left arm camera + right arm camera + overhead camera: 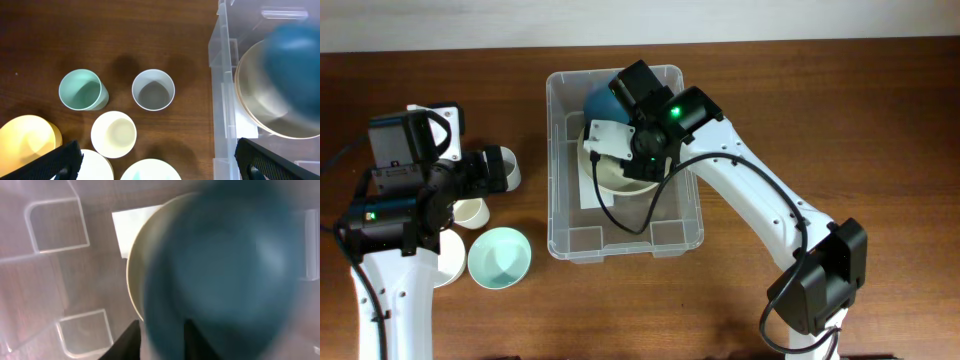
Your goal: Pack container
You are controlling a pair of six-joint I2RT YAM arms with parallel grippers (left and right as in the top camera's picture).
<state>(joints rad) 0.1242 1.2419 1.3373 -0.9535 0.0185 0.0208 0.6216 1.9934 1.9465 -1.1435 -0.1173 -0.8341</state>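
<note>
For nesting, we have the blue bowl [598,100] over the cream bowl [625,182] at the bin's [560,150] twelve o'clock; we cannot tell whether the right gripper [618,95] grips it; the left gripper [160,159] hangs spread above nine-o'clock cups [153,90].

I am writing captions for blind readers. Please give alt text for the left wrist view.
A blurred dark blue bowl is above a cream bowl inside a clear container. Beside it, a mint green cup, a white cup and a cream cup stand on the wooden table.

The clear rectangular container [558,170] stands upright, open-topped, with rounded rim.
</note>
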